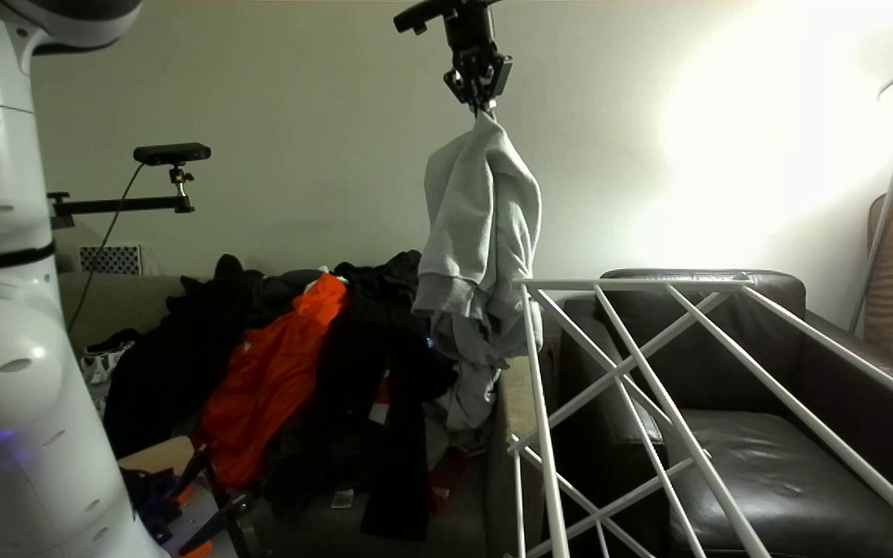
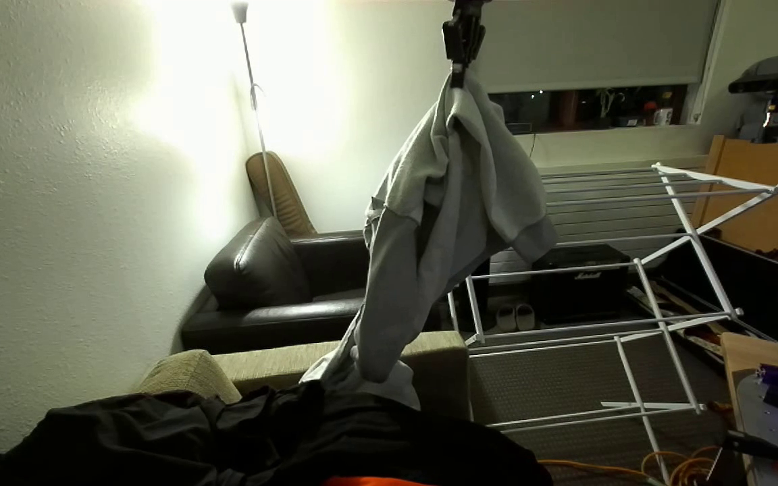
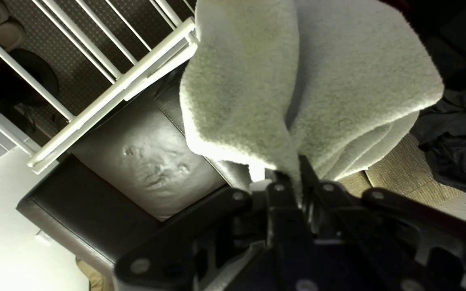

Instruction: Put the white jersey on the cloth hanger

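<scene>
Gripper [image 1: 484, 108] fingers [image 2: 457, 75] clamped on the white jersey [image 1: 468, 201] | garment drapes below them | cloth hanger [image 1: 623, 370] stands lower, to one side of the fingers

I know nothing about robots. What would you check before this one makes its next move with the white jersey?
1. Grip of the gripper on the white jersey: ok, shut on the cloth.
2. Height of the gripper: ok, above the top of the drying rack.
3. State of the drying rack: ok, unfolded.
4. Position of the white jersey: not ok, seemingly beside the drying rack, not over it.
5. Lower end free of the black clothes: cannot tell, they partly hide it.
</scene>
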